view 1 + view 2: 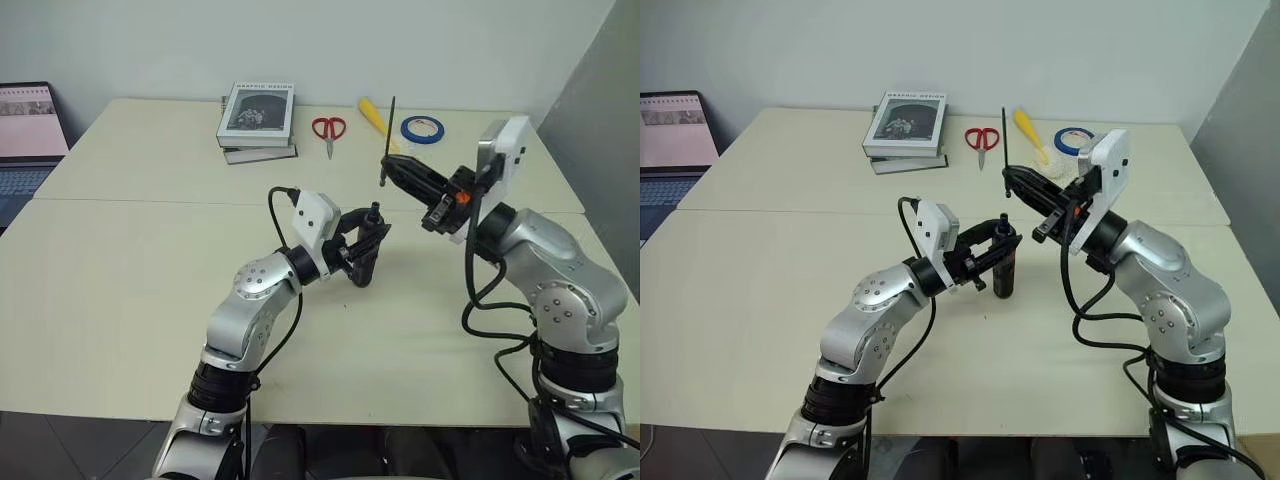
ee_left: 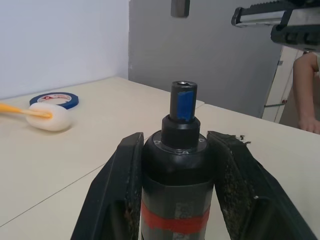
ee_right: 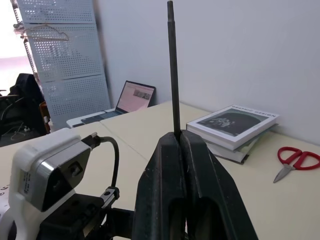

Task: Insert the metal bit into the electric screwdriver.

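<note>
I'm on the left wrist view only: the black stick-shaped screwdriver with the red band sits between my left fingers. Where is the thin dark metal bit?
Observer: The thin dark grey metal bit is pinched upright in the right gripper, which is shut on it.
Operator: Is it over the socket?
Observer: Not yet. In the left eye view the bit's lower end hangs above and to the right of the black electric screwdriver, with a clear gap between them.
Operator: Is the screwdriver lifted off the table?
Observer: The left gripper holds it roughly upright, socket end up; its lower end is seen against the beige table, but I cannot tell whether it touches.
</note>
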You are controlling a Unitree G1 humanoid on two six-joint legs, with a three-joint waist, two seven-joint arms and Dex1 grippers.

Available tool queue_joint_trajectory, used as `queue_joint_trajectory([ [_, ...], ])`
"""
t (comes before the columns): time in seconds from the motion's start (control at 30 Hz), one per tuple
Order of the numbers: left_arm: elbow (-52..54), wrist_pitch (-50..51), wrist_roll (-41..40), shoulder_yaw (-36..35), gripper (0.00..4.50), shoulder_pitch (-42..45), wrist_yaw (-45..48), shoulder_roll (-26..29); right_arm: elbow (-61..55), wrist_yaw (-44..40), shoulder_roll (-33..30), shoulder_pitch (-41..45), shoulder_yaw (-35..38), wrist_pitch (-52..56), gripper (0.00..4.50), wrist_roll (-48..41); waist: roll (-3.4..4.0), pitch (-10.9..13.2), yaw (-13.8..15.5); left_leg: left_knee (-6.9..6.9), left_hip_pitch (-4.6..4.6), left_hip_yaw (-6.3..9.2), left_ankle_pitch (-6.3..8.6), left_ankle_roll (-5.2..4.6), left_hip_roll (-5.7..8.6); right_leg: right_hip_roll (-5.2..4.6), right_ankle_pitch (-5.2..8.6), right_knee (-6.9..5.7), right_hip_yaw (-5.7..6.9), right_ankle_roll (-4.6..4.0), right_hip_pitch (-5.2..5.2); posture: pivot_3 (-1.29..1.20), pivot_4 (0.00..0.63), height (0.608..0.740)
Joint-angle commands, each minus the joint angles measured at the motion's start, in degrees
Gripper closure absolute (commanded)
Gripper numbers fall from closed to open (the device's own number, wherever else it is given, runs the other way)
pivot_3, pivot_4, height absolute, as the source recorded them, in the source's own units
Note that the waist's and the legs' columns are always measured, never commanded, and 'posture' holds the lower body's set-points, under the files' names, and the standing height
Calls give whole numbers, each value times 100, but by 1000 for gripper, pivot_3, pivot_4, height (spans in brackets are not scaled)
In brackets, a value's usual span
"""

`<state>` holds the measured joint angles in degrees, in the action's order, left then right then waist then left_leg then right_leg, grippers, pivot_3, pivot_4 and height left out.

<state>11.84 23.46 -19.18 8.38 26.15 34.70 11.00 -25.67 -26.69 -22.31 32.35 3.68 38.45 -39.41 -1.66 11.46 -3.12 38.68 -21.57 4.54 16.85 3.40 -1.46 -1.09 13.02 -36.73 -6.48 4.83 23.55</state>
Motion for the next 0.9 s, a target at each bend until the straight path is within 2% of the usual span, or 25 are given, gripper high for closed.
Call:
queue_joint_trajectory([
  [0.03, 70, -43, -65, -22, 2867, 105, 86, 40, -348, 194, 126, 9, -39, -137, 4500, 51, 0, 0, -7, 0, 0, 0, 0, 0, 0, 0, 0, -1, 0, 0, 0, 0, 150, 740],
  [0.33, 41, 24, -102, -66, 2867, 170, 155, 94, -603, 342, 337, -272, -134, -238, 4500, 57, 0, 0, -6, 0, -4, 4, 0, 0, -1, 0, 1, 1, 4, 0, 2, 0, 150, 740],
  [0.9, 30, 49, -142, -76, 2867, 180, 199, 226, -507, 179, 186, -433, -154, -403, 4500, 201, 0, 0, -13, 0, -5, 5, 0, 0, -1, 1, 1, -1, 5, -1, 5, 0, 150, 740],
])
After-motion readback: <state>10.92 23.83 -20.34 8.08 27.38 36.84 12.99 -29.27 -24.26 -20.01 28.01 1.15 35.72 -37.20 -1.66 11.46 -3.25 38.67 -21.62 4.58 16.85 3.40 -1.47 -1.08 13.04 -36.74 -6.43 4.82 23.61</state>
